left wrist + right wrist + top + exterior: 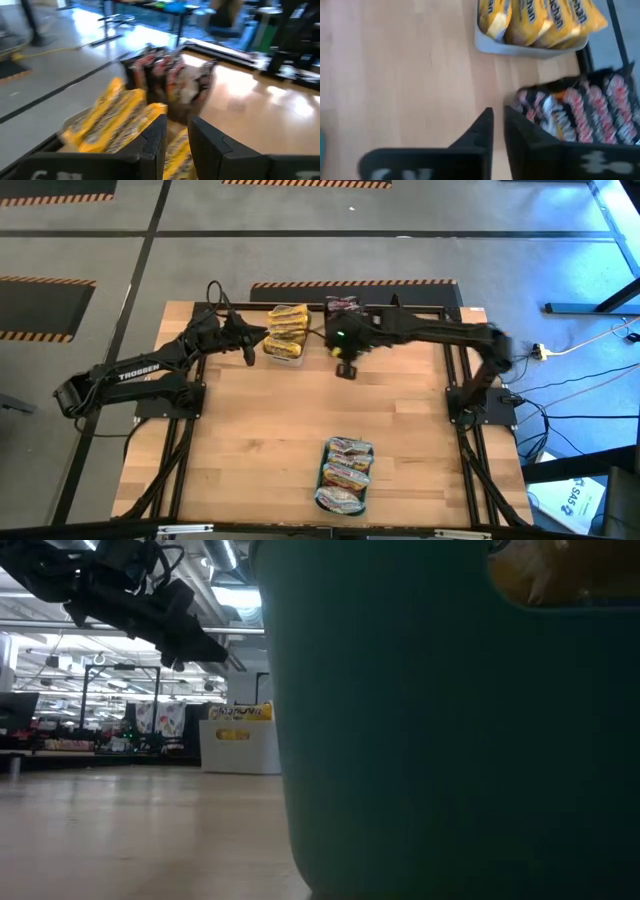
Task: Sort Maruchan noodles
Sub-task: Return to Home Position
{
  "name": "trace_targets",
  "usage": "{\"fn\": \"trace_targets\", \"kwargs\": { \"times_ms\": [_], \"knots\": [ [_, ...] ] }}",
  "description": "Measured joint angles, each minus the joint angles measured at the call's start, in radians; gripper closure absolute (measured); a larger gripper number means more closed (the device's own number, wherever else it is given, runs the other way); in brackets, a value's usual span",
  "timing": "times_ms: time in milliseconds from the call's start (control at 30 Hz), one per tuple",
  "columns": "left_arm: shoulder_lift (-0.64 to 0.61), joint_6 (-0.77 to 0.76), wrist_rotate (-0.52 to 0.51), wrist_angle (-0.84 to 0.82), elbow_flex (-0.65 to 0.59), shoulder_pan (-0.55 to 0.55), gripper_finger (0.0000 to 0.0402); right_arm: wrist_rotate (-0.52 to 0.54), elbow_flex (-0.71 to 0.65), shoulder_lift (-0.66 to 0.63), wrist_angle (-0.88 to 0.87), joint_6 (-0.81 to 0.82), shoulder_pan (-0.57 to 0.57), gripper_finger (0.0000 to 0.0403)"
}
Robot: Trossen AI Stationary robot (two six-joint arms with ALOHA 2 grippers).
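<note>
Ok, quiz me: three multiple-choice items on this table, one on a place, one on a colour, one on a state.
1. The teal tray stands: A beside the yellow packs; B across the table from them; C on the floor.
2. Packs nearest the left gripper are: A yellow; B green; C blue.
3. The teal tray is: A empty; B overturned; C filled with pale packets.
B: it sits at the opposite edge. A: yellow shows just past that gripper. C: packets fill it.
</note>
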Motion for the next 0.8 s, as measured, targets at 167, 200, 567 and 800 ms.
{"fn": "trace_targets", "kwargs": {
  "times_ms": [167, 200, 567, 800],
  "knots": [
    [0.000, 0.018, 0.116, 0.041, 0.000, -0.041, 0.0339, -0.012, -0.340, -0.249, 0.217, 0.098, 0.023, 0.0400],
    [0.000, 0.019, 0.118, 0.049, 0.000, -0.056, 0.0345, -0.015, -0.408, -0.305, 0.272, 0.113, 0.028, 0.0399],
    [0.004, 0.035, 0.035, 0.101, -0.001, -0.273, 0.0399, -0.126, -1.014, -0.834, 0.801, 0.238, 0.028, 0.0402],
    [0.003, 0.028, -0.036, 0.268, -0.095, -0.424, 0.0400, -0.186, -1.272, -1.131, 0.978, 0.300, 0.027, 0.0402]
  ]
}}
